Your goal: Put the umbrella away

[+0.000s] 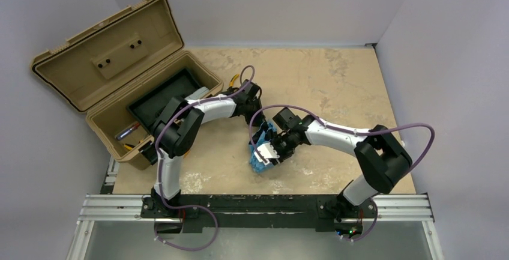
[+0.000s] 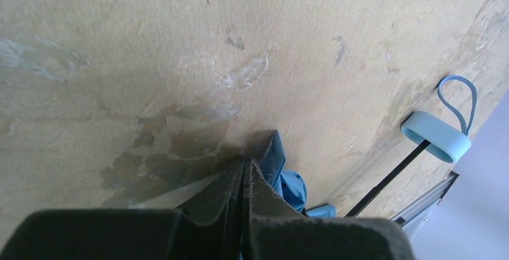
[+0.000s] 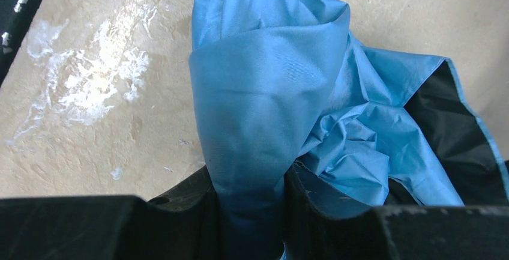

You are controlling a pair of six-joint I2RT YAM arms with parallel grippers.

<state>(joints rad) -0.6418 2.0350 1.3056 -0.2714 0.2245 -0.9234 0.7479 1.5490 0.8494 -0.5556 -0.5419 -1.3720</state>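
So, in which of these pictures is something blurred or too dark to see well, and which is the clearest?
Top external: even light, sharp, only soft shadows on the table; the umbrella is small there. Left wrist: the table is sharp, the left gripper dark and blurred. Right wrist: the umbrella's folds are crisp, the right gripper nearly black.

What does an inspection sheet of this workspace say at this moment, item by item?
Surface: beige table, scuffed pale patches.
Job's things: umbrella, crumpled blue bundle between the arms; handle at end of black shaft.
Clutter: open toolbox at left, small tools inside.
Grippers: right gripper shut on umbrella fabric; left gripper shut, fabric at tips, pinch unclear.
Cables: purple cables looped along both arms.
Surroundings: plain walls; metal rail at near edge.
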